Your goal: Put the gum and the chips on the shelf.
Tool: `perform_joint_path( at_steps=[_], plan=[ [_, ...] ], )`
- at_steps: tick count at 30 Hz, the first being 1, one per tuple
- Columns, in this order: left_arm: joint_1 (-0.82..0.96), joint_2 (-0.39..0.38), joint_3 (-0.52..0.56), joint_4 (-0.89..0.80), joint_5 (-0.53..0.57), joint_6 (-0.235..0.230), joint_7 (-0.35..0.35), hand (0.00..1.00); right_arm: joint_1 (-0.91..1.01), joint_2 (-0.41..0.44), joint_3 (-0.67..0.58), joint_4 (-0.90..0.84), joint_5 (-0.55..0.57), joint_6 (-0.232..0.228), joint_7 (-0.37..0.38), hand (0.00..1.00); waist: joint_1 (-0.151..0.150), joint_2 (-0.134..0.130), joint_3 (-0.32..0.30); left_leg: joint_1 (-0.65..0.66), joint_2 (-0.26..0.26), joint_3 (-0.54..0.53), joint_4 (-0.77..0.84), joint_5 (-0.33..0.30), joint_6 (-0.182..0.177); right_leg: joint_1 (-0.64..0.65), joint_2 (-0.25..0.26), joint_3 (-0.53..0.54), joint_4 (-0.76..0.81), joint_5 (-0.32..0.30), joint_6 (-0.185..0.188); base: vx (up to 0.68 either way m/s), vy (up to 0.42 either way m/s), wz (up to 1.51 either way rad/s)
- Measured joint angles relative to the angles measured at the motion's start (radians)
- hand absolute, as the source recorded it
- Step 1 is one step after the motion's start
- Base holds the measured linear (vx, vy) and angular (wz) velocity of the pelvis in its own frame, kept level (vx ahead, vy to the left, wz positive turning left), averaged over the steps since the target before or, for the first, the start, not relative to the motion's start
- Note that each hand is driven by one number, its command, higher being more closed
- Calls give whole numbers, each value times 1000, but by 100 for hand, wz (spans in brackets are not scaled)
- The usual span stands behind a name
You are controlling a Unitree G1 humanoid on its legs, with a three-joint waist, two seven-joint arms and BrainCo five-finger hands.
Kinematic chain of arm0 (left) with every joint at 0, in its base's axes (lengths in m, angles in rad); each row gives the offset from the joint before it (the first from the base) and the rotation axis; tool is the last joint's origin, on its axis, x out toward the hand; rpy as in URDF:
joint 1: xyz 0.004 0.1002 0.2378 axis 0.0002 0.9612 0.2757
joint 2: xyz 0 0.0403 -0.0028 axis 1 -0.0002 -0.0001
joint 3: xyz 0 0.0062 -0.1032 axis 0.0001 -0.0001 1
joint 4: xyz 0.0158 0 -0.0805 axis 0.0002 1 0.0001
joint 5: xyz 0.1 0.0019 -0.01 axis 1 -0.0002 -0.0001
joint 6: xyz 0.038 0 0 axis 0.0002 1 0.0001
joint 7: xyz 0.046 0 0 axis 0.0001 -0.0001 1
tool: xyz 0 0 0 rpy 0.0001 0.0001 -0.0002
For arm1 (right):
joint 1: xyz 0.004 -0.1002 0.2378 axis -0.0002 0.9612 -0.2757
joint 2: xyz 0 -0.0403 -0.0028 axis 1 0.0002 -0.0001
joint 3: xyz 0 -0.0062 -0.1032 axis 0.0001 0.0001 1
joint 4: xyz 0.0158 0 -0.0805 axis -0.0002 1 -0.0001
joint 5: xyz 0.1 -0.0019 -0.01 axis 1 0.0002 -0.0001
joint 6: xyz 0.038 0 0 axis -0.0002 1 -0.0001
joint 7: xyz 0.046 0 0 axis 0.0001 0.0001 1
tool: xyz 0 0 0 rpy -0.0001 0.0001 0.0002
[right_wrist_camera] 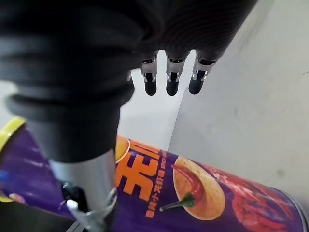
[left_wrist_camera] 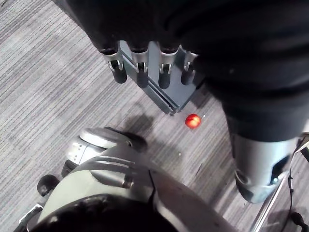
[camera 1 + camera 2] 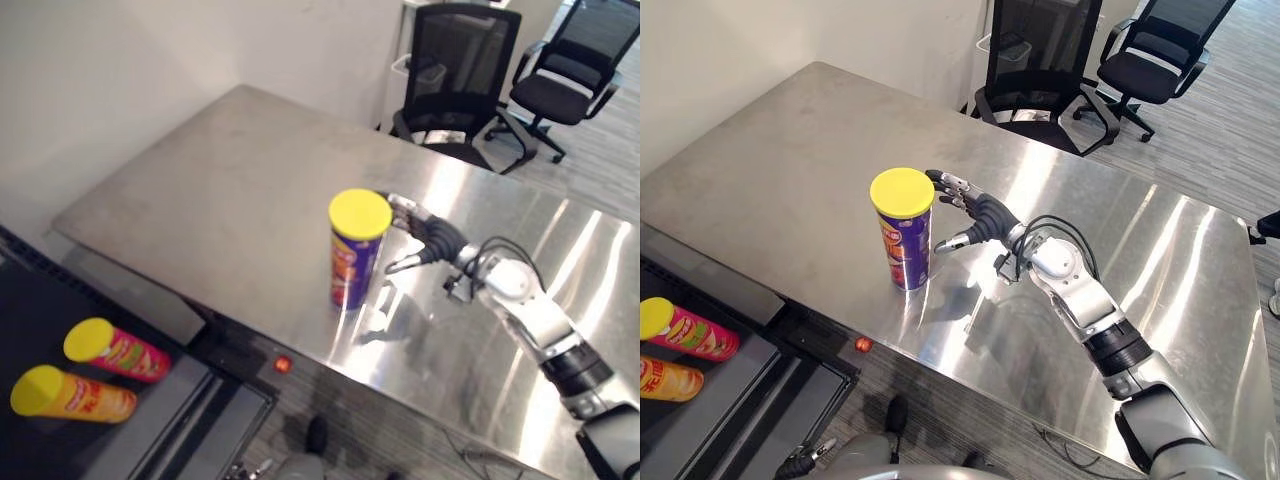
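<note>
Presently: chips can [image 3: 905, 240], purple with a yellow lid, stands upright on the steel table [image 3: 790, 170], near the front edge. That is the side closest to the low dark shelf [image 3: 30, 300] at the robot's left.

Right hand [image 3: 983, 217] is level with the can's upper half, just beside it. Fingers [image 1: 166, 79] are straight and held together, the thumb held lower and apart, so the can sits in front of an open span. Reads as the set-up for a side grasp around the body, not from the lid. Contact is hard to judge from the head views; probably a small gap, nothing closed on it.

Left hand [image 2: 139, 72] hangs over the carpet floor, fingers relaxed and straight, holding nothing. Idle, likely kept clear of the reach.

Two more cans, pink can [image 3: 118, 350] and orange can [image 3: 72, 395], stand upright on the shelf, close together.

Step in hand, as I judge it: closing on the chips. The carry to the shelf is not yet begun.
</note>
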Motion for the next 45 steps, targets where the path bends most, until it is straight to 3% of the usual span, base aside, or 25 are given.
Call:
perform_joint_path(
  at_steps=[15,31,32,45],
  plan=[
    [-16,8,12,0,-1,1,17,0,-47,25,32,44,1,6,-9,0,33,-27,13,-40,33,-30,0,25,-22,-28,38,-14,2,-3,-9,-13,-18,3],
    [-26,8,22,-22,-40,0,33,0,-91,74,35,83,5,14,-21,0,57,-47,46,-51,40,-25,0,25,-24,-42,44,-7,1,-2,-12,0,0,0],
    [-26,8,22,-22,-40,0,36,0,-91,85,35,84,5,19,-21,100,58,-47,47,-51,40,-25,0,25,-24,-41,44,-7,1,-1,-13,0,0,0],
    [-27,8,23,-26,-41,0,39,0,-92,88,51,85,11,22,-41,100,59,-50,50,-50,41,-22,0,25,-25,-42,44,-3,1,-1,-13,0,0,0]
  ],
)
